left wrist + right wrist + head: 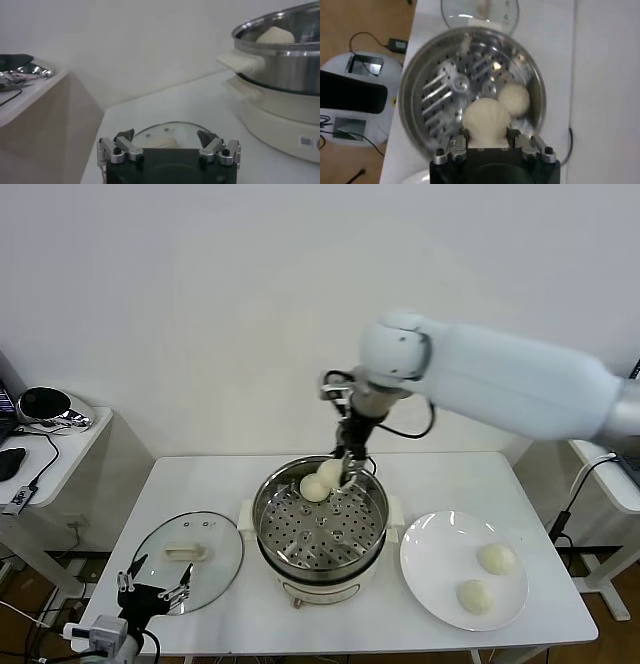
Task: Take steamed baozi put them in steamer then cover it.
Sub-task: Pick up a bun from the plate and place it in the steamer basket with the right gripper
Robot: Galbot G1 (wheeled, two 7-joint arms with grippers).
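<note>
On the white worktop point(440, 479) the steamer point(320, 564) stands in the middle, with the glass lid point(215, 569) lying flat on our left and the plate point(425, 569) on our right. Our right arm reaches in from the right and hangs over the far part of the steamer, and the right pincer point(487, 145) is closed on a bun point(486, 120) — the right wrist view shows the bun filling the space between the two jaws, pressed on both sides. What the next move turns on is what lies straight below that bun: the perforated tray, with the held bun above it toward the far rim. A second bun point(313, 488) already sits on the tray a little to the side of the held one, so close in the views that we cannot tell whether they touch. We judge the release should go straight down and not toward that neighbour. Two more buns point(497, 558) wait on the plate, well apart from the steamer, and the right arm is the nearer one for them. Our left pincer point(153, 589) is parked at the near-left edge of the worktop, jaws spread wide and holding nothing — it hovers by the near rim of the lid, so that arm is better placed for covering.
</note>
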